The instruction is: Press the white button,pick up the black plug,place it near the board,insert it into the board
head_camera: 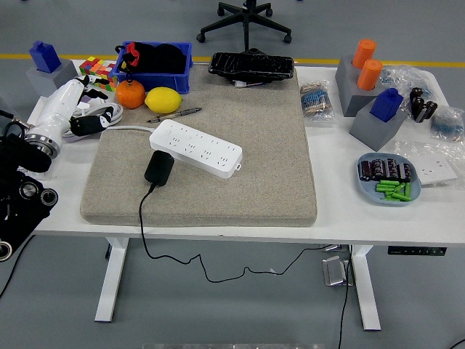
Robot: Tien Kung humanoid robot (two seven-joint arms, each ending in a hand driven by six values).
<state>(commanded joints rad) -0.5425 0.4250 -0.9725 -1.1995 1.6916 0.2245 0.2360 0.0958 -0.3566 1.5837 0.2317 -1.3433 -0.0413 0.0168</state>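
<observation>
A white power strip (pixel 196 147) lies at an angle on the beige mat (pixel 254 182), and its white cable runs off to the left. Its button is too small to make out. The black plug (pixel 159 168) lies on the mat against the strip's near left side. Its black cord (pixel 143 225) hangs over the table's front edge. My left hand (pixel 98 121), black on a white forearm (pixel 59 110), is above the table just left of the mat. It is relaxed, holds nothing and is about a hand's width from the plug. My right arm is out of view.
On the back part of the mat are a blue bin (pixel 156 65), an orange (pixel 131 94), a lemon (pixel 163 99), a pen (pixel 174 114) and a black tray (pixel 251 65). To the right stand grey blocks with orange cylinders (pixel 365 62), a blue block (pixel 386 104), a plate of batteries (pixel 389 179) and a white wall socket (pixel 436 169).
</observation>
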